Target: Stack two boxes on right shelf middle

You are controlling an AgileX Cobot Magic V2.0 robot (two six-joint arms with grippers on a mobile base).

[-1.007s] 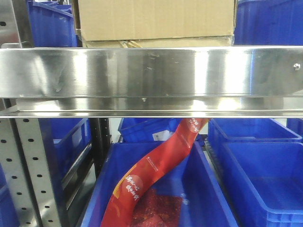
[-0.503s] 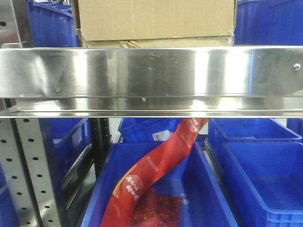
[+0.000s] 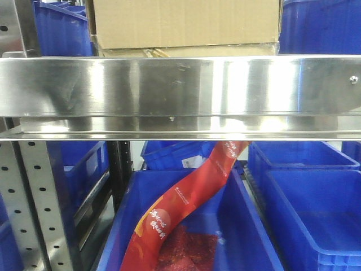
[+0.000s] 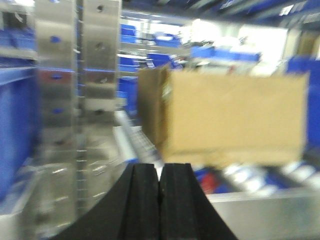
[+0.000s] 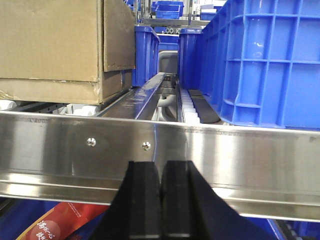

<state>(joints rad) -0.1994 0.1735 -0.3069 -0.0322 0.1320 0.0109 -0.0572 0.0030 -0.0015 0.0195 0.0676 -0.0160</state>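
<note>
Across the last second the front view shows nothing moved: the boxes [image 3: 186,25] sit stacked, the larger on a flatter one, on the shelf [image 3: 180,84] just behind its shiny front rail, with blue bins [image 3: 321,25] beside them on either side. The left gripper [image 4: 159,200] faces the stack from outside the rail, jaws pressed together and empty; the right gripper [image 5: 161,200], likewise empty with jaws together, sits just before the rail, right of the stack. With both arms clear, I judge the stacking essentially done.

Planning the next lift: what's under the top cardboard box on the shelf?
Under the top cardboard box lies a second cardboard box, only its upper strip showing; the shelf rail covers everything lower.
</note>
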